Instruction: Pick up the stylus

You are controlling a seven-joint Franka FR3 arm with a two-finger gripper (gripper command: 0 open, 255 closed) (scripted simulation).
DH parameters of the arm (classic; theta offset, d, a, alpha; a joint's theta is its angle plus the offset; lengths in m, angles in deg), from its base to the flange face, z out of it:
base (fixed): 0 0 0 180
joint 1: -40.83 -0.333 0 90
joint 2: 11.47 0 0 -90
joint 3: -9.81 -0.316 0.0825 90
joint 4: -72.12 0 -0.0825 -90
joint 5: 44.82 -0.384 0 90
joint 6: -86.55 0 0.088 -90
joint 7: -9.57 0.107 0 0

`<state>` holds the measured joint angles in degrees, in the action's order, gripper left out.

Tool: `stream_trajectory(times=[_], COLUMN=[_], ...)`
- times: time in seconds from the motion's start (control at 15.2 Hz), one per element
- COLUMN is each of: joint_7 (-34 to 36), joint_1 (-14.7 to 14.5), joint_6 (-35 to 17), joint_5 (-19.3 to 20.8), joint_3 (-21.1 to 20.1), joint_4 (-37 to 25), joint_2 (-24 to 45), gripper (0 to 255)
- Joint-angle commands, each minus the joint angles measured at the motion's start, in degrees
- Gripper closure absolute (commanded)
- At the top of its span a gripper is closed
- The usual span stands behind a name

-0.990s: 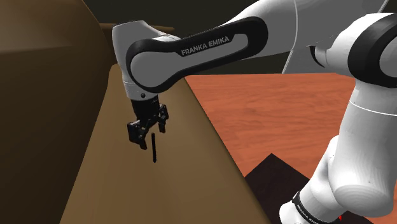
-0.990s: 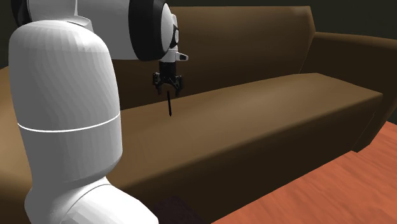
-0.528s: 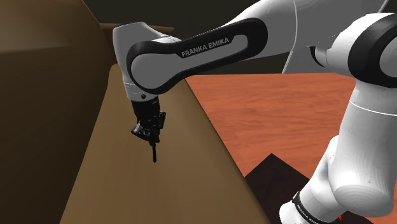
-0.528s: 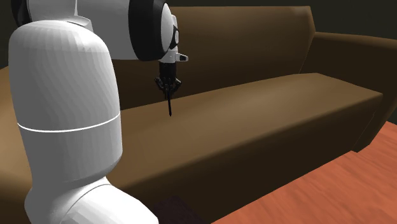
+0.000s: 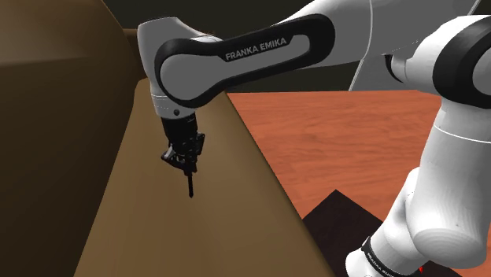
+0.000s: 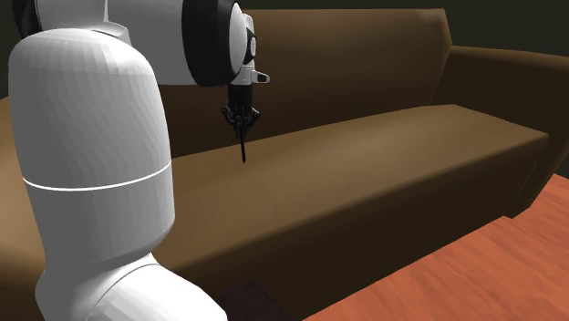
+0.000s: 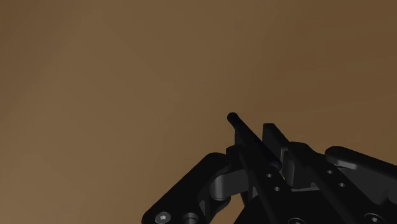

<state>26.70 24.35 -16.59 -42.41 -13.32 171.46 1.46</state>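
Note:
A thin black stylus (image 5: 190, 182) stands nearly upright over the brown sofa seat (image 5: 197, 236), its lower tip close to the cushion. My gripper (image 5: 182, 161) points down and is shut on the stylus's upper part. From the second exterior view the stylus (image 6: 243, 148) hangs below the shut gripper (image 6: 241, 119), in front of the sofa backrest. In the wrist view the stylus (image 7: 243, 132) runs out between the fingers, clasped by a black finger (image 7: 275, 136) on each side, with brown cushion beyond.
The long brown sofa (image 6: 392, 146) has a tall backrest (image 6: 365, 64) and an armrest (image 6: 511, 73) at the second exterior view's right. Reddish wooden floor (image 5: 346, 134) lies beside the sofa. The dark stand (image 5: 338, 224) sits at the shoulder view's lower right.
A second ago the fingers stood open around the stylus; they have since shut on it. The gripper and stylus have risen slightly.

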Motion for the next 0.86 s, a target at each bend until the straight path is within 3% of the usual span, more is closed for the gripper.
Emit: stream_trajectory(times=[0.0, 0.79], joint_7=[0.01, 0.00], joint_1=[-0.02, -0.13], joint_6=[1.40, 8.97], joint_5=[-0.16, -0.51], joint_3=[-0.07, -0.25], joint_4=[-1.06, -7.92], joint_2=[-0.35, -1.12], gripper=[255, 255])
